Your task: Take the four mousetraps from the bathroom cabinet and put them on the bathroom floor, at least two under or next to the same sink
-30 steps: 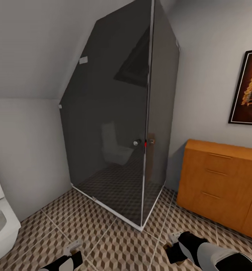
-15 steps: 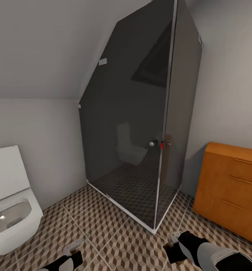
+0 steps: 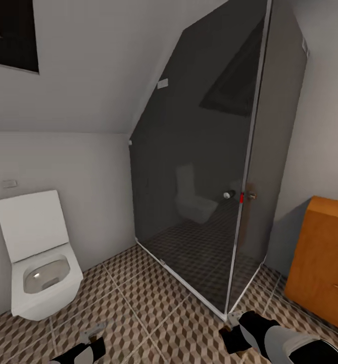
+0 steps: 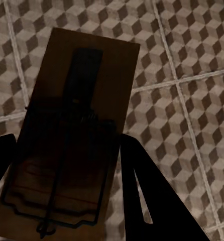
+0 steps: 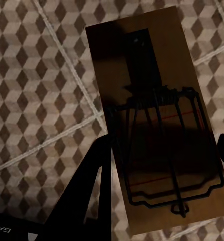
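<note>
In the left wrist view a brown wooden mousetrap (image 4: pixel 77 130) with dark wire parts sits between the dark fingers of my left gripper (image 4: pixel 67 160), which is shut on it above the cube-patterned bathroom floor (image 4: pixel 192 60). My right gripper (image 5: pixel 159 160) is shut on a second mousetrap (image 5: pixel 152 110) in the same way. Both grippers hang low at the bottom of the head view, the left gripper (image 3: pixel 94 332) and the right gripper (image 3: pixel 233 323). The orange-brown cabinet (image 3: pixel 325 253) stands at the right edge. The bathroom sink is out of view.
A dark glass shower enclosure (image 3: pixel 214 192) fills the corner ahead, its metal frame corner close to my right gripper. A white toilet (image 3: pixel 37 263) with its lid up stands against the left wall. Open tiled floor (image 3: pixel 153 313) lies between them.
The head view has swung to the left: the toilet has come fully into the picture and the cabinet has slid to the right edge. Both grippers keep their places in the picture.
</note>
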Controlling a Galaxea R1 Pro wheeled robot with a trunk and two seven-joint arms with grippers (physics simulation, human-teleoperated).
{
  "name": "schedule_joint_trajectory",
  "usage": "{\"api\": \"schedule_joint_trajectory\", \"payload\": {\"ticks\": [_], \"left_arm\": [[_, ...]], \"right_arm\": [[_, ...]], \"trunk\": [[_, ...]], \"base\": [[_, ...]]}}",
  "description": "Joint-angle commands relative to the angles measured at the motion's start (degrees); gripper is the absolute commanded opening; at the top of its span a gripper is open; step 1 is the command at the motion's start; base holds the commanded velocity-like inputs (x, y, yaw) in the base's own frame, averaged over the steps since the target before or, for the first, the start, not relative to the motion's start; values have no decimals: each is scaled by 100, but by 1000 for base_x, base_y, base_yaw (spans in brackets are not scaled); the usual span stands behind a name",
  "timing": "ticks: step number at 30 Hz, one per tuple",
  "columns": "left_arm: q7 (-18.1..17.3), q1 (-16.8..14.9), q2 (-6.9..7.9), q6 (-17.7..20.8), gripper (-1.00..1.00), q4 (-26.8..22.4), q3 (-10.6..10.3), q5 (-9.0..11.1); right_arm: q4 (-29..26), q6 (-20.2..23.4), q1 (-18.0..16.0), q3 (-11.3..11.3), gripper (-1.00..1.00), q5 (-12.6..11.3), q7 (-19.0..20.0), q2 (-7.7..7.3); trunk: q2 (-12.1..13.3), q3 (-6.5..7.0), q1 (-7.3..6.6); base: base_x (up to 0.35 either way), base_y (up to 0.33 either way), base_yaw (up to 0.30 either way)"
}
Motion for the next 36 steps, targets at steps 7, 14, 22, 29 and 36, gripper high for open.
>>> {"api": "schedule_joint_trajectory", "payload": {"ticks": [7, 14, 22, 29, 36], "left_arm": [[5, 79, 313, -1, -100, -4, -48, 54], [1, 138, 523, -9, -100, -4, -48, 352], [-7, 153, 813, -17, -100, -4, -48, 645], [-9, 170, 904, -25, -100, -6, -48, 669], [-9, 173, 894, -26, -100, -11, -48, 658]], "right_arm": [[5, 11, -6, 47, -100, -52, 34, -7], [5, 11, -6, 49, -100, -52, 34, -7], [5, 11, -6, 48, -100, -52, 34, -9], [5, 10, -6, 49, -100, -52, 34, -15], [5, 5, -6, 54, -100, -53, 34, -16]], "trunk": [[-4, -6, 0], [-4, -6, 0], [-4, -6, 0], [-4, -6, 0], [-4, -6, 0]], "base": [[0, 0, 273], [0, 0, 273], [0, 0, 273], [0, 0, 273], [0, 0, 273]]}}
